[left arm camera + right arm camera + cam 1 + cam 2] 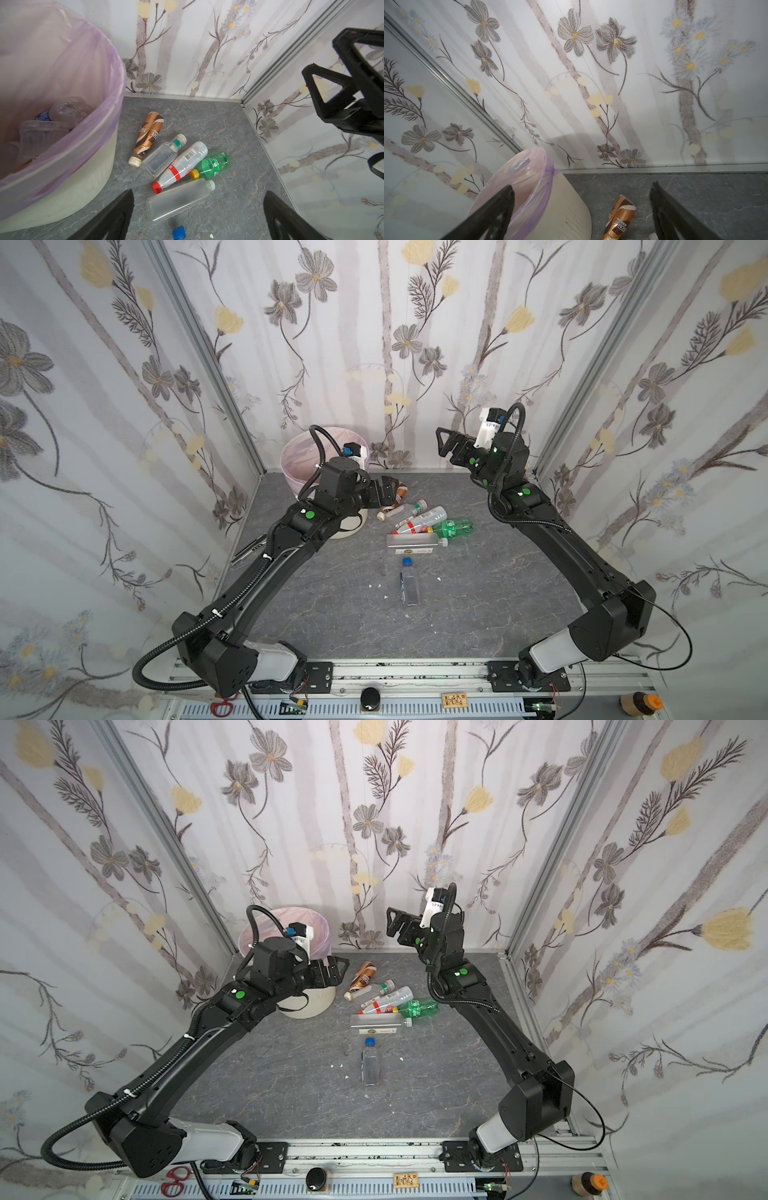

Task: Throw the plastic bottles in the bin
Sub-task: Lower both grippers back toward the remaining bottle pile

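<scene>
Left claw (336, 971), spread and empty, hangs beside the round cream-white plastic bin (309, 1006); brown coffee-labelled plastic bottle (363, 975) lies on the table (291, 1094) at its 3 o'clock, long axis 1-to-7 o'clock; right claw (390, 923), also spread, is farther off.

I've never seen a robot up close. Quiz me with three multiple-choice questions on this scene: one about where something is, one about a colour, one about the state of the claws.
1. Where on the table does the bin stand? A. far left corner B. near right corner C. dead centre
2. What colour is the cap of the green bottle? A. blue B. white C. yellow
3. How are the left claw and the right claw? A. both shut on bottles B. both open and empty C. one open, one holding a bottle
Answers: 1 A, both top views show it at the far left; 2 C, the left wrist view shows a yellow cap; 3 B, each stands spread with nothing in it.
</scene>
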Tool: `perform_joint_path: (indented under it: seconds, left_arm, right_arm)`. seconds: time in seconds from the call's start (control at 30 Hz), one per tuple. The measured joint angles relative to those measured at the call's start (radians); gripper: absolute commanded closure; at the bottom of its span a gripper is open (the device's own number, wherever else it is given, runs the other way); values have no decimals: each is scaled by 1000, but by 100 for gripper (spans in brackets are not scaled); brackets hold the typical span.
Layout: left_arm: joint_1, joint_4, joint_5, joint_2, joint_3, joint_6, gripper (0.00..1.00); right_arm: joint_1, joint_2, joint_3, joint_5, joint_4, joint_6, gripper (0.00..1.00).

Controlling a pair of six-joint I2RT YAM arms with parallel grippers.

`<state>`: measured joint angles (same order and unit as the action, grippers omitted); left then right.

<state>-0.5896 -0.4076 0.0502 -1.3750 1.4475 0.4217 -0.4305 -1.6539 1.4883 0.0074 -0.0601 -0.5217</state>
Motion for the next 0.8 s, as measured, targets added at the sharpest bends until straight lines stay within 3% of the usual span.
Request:
perform_joint_path:
  seconds: [0.33,0.8]
  left_arm:
    - [-161,0,-58,-68,-39,72,0]
    - [-267,7,-98,-58,-350,317,0]
  right_arm:
    - [105,217,-322,19,-29,7,0]
    - [128,401,-612,29,-20,26,0]
